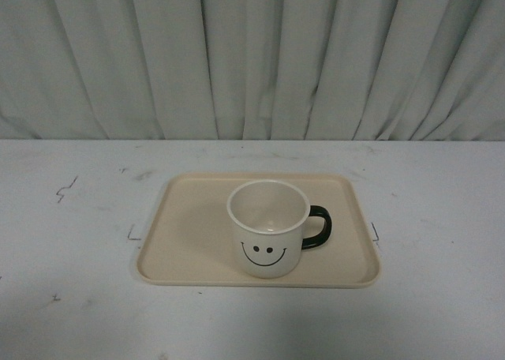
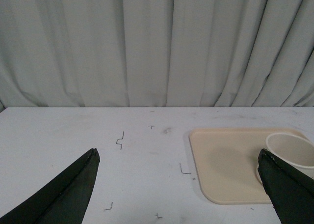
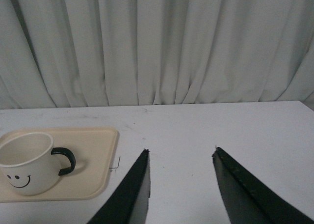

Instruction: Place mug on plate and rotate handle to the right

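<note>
Front view shows us the mug (image 1: 267,230) standing upright on the plate (image 1: 189,241), toward its near right part, smiley face toward us, with the handle (image 1: 318,227) pointing right. We see the plate lying flat on the white table (image 1: 71,297). Our left end effector (image 2: 179,182) is spread wide over bare table beside the plate, holding nothing. Our right end effector (image 3: 181,177) is only partly open and empty, well apart from the mug.
</note>
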